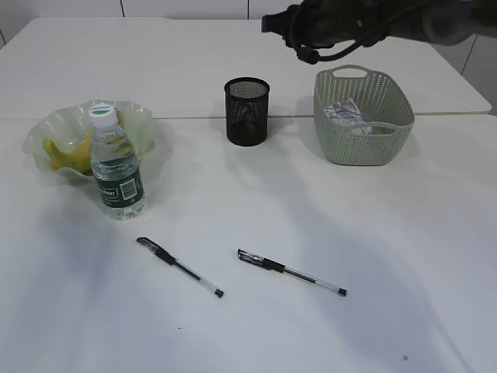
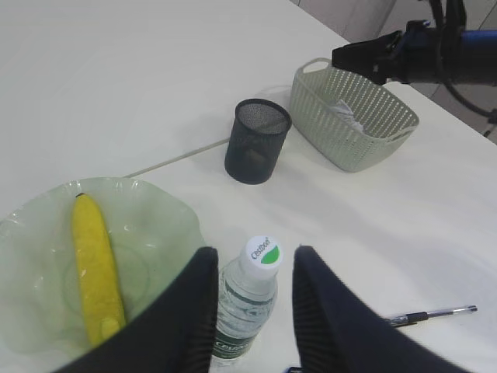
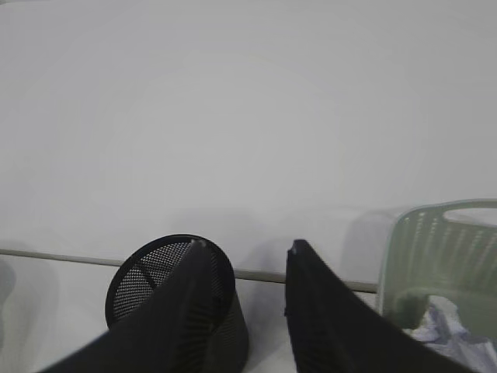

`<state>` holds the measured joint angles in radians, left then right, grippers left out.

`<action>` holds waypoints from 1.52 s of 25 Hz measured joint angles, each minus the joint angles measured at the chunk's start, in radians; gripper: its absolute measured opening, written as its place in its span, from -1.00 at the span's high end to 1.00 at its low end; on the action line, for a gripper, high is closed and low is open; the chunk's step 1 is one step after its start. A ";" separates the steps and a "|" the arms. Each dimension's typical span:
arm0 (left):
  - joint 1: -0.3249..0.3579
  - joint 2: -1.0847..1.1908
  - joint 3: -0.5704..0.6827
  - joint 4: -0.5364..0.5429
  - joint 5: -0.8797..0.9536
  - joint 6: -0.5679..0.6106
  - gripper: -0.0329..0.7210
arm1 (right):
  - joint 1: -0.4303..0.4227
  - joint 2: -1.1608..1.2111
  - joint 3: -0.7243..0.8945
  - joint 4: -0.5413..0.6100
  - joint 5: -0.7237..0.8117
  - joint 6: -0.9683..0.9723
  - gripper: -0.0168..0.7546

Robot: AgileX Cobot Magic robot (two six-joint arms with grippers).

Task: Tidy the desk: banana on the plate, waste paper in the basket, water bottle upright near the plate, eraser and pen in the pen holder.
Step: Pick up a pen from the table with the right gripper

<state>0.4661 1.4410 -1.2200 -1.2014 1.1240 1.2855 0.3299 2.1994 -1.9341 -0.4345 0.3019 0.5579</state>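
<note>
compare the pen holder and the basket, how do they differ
The pen holder is black mesh, round and tall; the basket is pale green perforated plastic, wider, oblong, with handle cutouts. The basket holds crumpled waste paper; the pen holder holds neither pen. The pen holder stands to the left of the basket. Both stand upright, open-topped, on the white table.

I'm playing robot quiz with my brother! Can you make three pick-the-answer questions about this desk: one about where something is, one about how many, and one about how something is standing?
1. Where is the banana?
A. on the green plate
B. in the basket
C. beside the pens

2. How many pens lie on the table?
A. one
B. two
C. four

3. How is the water bottle?
A. lying down
B. upright with its cap on
C. upright with no cap

Answers: 1 A, the yellow banana rests in the plate. 2 B, one pen and another pen lie apart. 3 B, it stands by the plate, capped.
</note>
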 joint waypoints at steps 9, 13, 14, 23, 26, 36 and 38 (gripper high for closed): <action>0.000 0.000 0.000 0.002 0.020 0.000 0.32 | 0.051 -0.105 -0.001 0.037 0.315 -0.236 0.40; 0.000 0.000 0.000 0.002 0.020 0.000 0.32 | 0.094 -0.105 -0.001 0.097 0.456 -0.433 0.40; 0.000 0.000 0.000 0.002 0.021 0.000 0.32 | 0.098 -0.105 -0.001 0.110 0.472 -0.470 0.40; 0.000 0.000 0.000 0.002 0.045 0.000 0.32 | 0.108 -0.105 -0.001 0.261 0.661 -0.724 0.40; 0.000 0.000 0.000 0.002 0.051 0.000 0.32 | 0.108 -0.105 -0.001 0.370 0.758 -0.867 0.40; 0.000 0.000 0.000 0.008 0.069 -0.002 0.34 | 0.108 -0.105 -0.002 0.624 0.925 -1.164 0.40; 0.000 0.000 0.000 0.008 0.072 -0.002 0.34 | 0.108 -0.105 -0.004 0.649 0.926 -1.179 0.40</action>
<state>0.4661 1.4410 -1.2200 -1.1933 1.1965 1.2834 0.4374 2.0949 -1.9382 0.2144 1.2279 -0.6211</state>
